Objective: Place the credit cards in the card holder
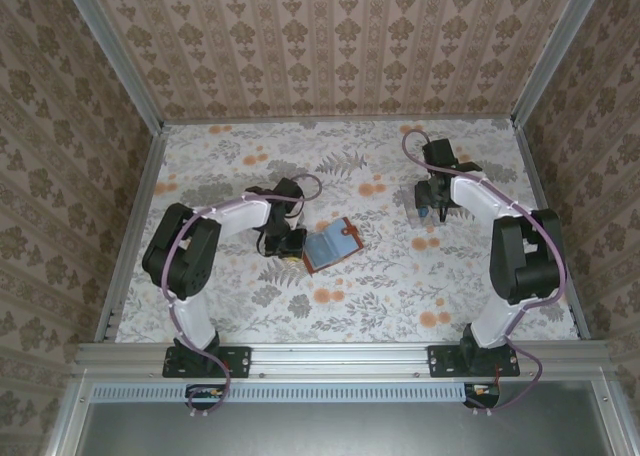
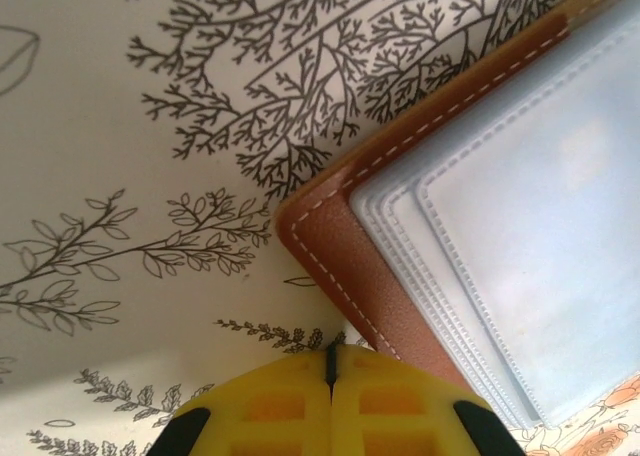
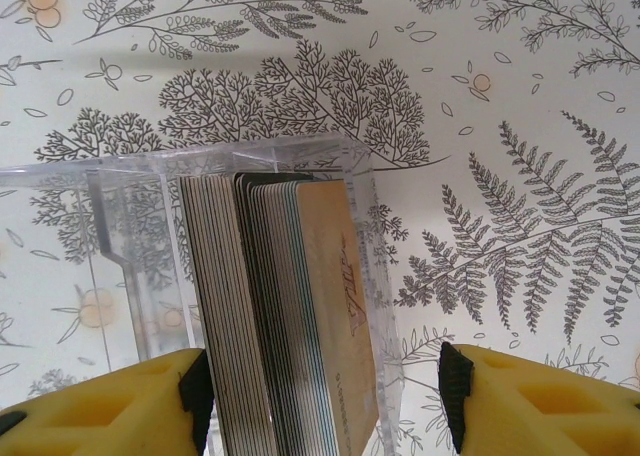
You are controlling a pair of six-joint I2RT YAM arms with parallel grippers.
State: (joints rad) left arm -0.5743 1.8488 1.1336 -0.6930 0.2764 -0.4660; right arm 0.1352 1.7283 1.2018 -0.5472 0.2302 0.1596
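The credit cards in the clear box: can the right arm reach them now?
Probably yes. The right gripper is open, with the credit cards between its fingers. Only the wall of the clear box beside them might get in the way.

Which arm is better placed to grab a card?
Right. The right gripper stands open around the clear box of credit cards; the left gripper is shut at the card holder.

Card holder (image 2: 322,248) partly beyond frame edge

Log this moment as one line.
left gripper: shut, at edge of open card holder | right gripper: open, straddling credit cards in clear box
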